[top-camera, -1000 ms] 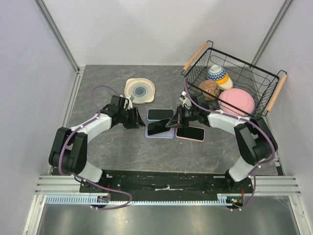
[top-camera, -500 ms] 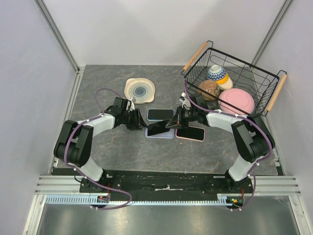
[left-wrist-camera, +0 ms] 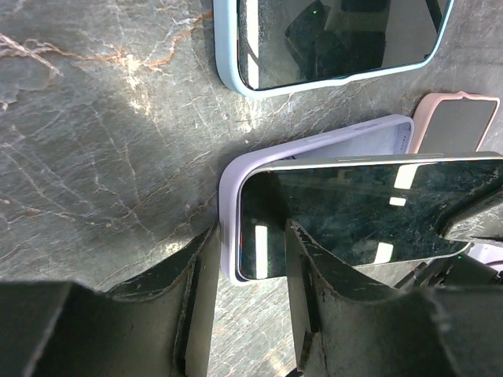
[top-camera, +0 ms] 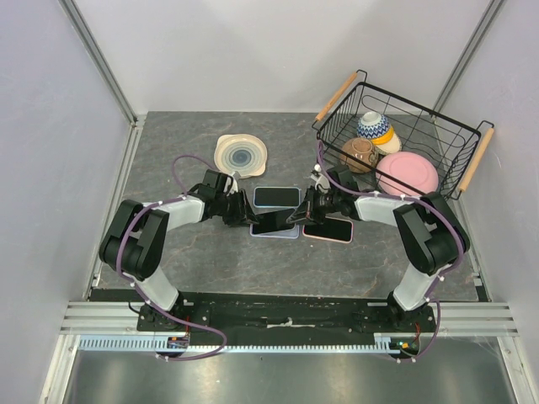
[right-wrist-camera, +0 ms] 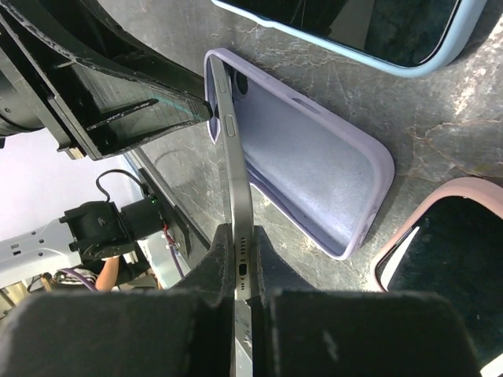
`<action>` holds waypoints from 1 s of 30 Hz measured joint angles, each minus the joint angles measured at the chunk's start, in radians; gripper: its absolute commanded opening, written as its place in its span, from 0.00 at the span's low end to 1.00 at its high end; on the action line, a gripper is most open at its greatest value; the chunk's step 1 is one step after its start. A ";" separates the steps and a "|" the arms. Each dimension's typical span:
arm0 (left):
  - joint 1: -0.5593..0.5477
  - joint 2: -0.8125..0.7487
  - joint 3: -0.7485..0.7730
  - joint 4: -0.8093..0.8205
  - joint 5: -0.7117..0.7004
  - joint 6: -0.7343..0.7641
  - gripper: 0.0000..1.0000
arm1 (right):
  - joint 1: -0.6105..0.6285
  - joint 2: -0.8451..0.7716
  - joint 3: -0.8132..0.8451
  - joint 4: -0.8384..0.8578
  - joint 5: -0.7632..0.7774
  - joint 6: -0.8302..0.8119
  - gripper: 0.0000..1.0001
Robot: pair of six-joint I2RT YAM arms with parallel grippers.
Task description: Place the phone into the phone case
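A black phone (top-camera: 274, 222) lies tilted over the lilac phone case (top-camera: 276, 235) at the table's middle. My right gripper (top-camera: 300, 212) is shut on the phone's port end, seen edge-on in the right wrist view (right-wrist-camera: 238, 239). The phone (right-wrist-camera: 233, 181) has its far end down inside the case (right-wrist-camera: 314, 165), and its held end is raised. My left gripper (top-camera: 242, 215) is open at the case's left end. In the left wrist view (left-wrist-camera: 251, 236) its fingers (left-wrist-camera: 196, 314) straddle the case's rim (left-wrist-camera: 228, 204) and the phone's end (left-wrist-camera: 369, 208).
A phone in a light blue case (top-camera: 276, 196) lies just behind, and a phone in a pink case (top-camera: 328, 229) lies to the right. A cream plate (top-camera: 240, 156) sits at the back left. A wire basket (top-camera: 459, 130) with a pink bowl (top-camera: 407, 174) and other bowls stands at the back right.
My left gripper has moved right, up to the case's left end. The phone has come down flatter over the case, still held by the right gripper.
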 measured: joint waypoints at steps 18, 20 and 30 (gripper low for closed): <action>-0.011 0.017 0.027 -0.030 -0.007 -0.001 0.43 | -0.029 0.090 -0.084 0.206 -0.069 0.020 0.00; -0.016 0.020 0.038 -0.046 -0.019 -0.001 0.43 | -0.030 0.092 -0.084 0.205 -0.069 0.015 0.00; -0.079 -0.016 0.118 -0.198 -0.183 0.050 0.44 | -0.030 0.101 -0.053 0.157 -0.066 -0.037 0.00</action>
